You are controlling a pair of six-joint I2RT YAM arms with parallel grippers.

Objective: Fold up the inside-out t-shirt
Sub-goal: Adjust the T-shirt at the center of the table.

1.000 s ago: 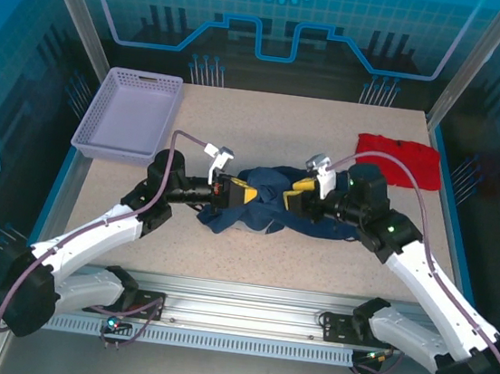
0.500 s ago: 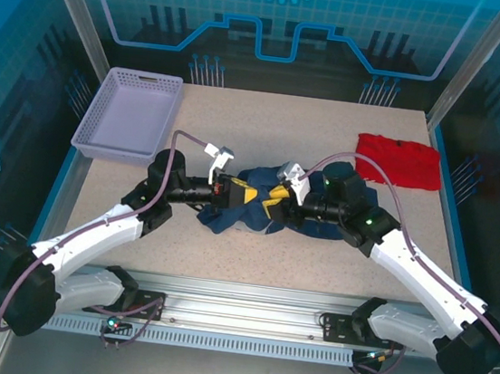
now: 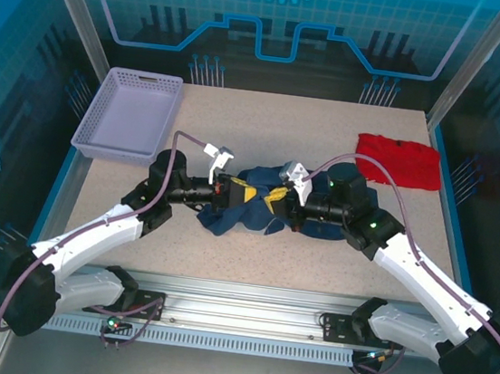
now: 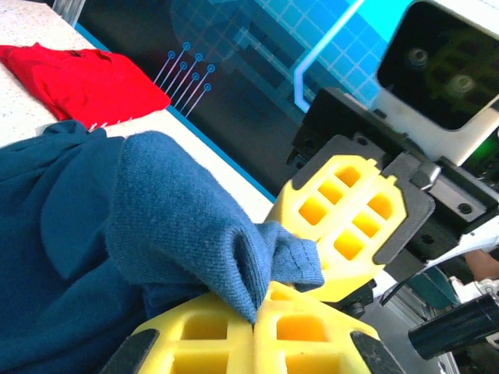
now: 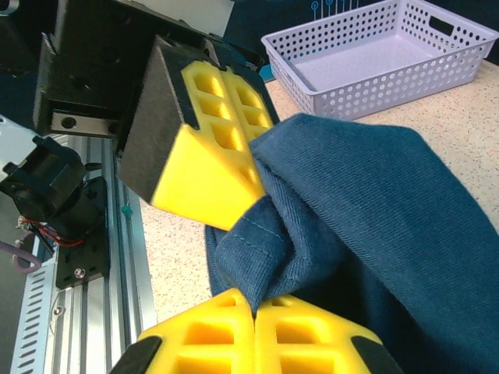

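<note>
The left gripper [image 3: 237, 192] stays clenched on the navy t-shirt [image 3: 224, 221], which lies bunched in the middle of the counter [image 3: 276, 126]. The right gripper [image 3: 277, 200] has just slid in beside it and clamped the same edge, so the shirt is likely ready for spreading.

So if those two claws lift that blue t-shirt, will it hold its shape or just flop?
Probably flop: the t-shirt lies bunched in soft folds. It likely weighs little, since the left claw and right claw each pinch only a small fold. Slipping seems unlikely; the weave looks rough.
</note>
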